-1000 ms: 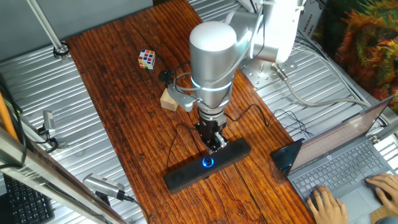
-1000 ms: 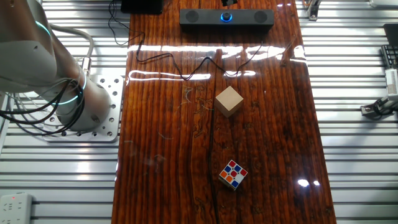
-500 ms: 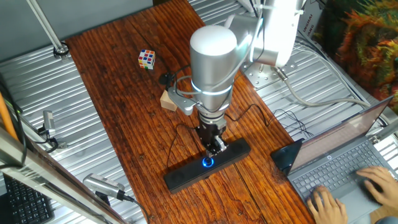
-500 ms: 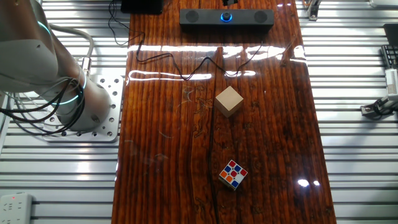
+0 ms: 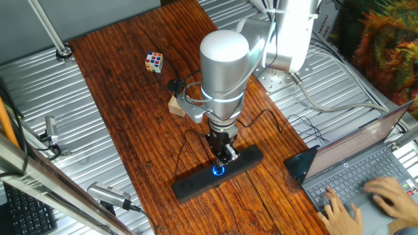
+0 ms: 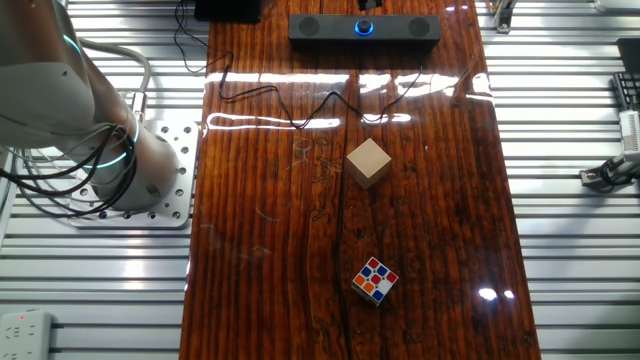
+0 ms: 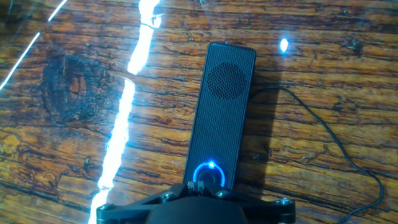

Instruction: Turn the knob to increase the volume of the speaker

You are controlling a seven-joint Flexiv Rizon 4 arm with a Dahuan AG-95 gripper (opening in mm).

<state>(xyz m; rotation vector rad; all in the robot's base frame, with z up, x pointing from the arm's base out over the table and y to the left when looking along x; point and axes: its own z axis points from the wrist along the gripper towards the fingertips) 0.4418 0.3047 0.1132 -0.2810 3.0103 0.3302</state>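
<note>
One gripper (image 5: 224,156) hangs directly over the knob (image 5: 217,171), at the middle of the speaker (image 5: 218,172); its fingers are together. Behind it lie a wooden block (image 5: 176,105) and, further away, a colour cube (image 5: 154,61).

A robotics lab or test bench: the wooden tabletop (image 5: 124,98) sits on ribbed aluminium framing (image 6: 90,280), the arm's base (image 6: 150,180) is bolted to a drilled metal plate beside 1 long edge, and a person's hands (image 5: 366,196) type on a laptop (image 5: 356,166) alongside.
</note>
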